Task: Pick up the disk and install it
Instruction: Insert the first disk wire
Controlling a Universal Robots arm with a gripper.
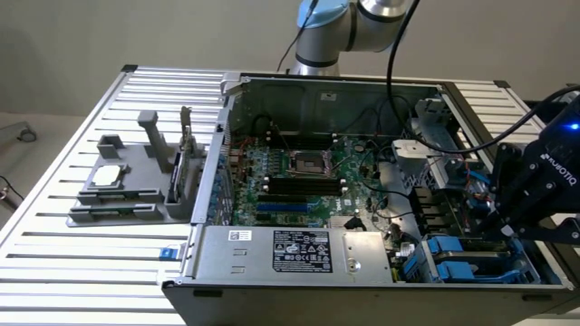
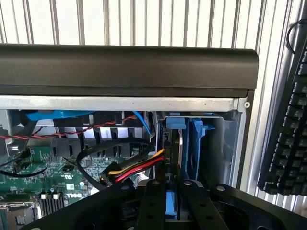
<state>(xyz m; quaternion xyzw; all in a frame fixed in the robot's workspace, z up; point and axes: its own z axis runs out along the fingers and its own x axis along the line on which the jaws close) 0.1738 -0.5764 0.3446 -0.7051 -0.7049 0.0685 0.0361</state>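
Since the wrist view looks straight down the tool, I'll start there. The gripper (image 2: 171, 186) has its two black fingers (image 2: 152, 206) drawn close together with a strip of blue between them. As far as I can tell it's pinching the black connector at the end of the yellow/red/black cables. The fingers hide most of the connector, so I can't say how deep the grip goes.

Just past the fingertips the disk stands on edge inside the drive bay (image 2: 223, 143), with blue plastic on either side. A yellow/red/black cable bundle (image 2: 136, 168) curls right beside it. Beyond that comes the dark side wall (image 2: 124, 67) of the case, then the slatted table (image 2: 144, 21) and a keyboard (image 2: 288, 120).

In the exterior view all this sits at the lower right of the frame, with the gripper over the bay corner of the open case (image 1: 317, 88). The power supply (image 1: 290, 248) is at bottom centre and the motherboard (image 1: 299, 173) is mid-frame. The grey parts holder (image 1: 118, 197) is well apart at the left.

Handling-wise, my guess is the drive is stiff and dense for its size. The bare metal is probably a bit slick, and it won't like knocks. The plastic rails likely flex a little. I'd say the sensible hold is across the two long railed sides, off the label face and the connector end. Those cables look like a snag risk.
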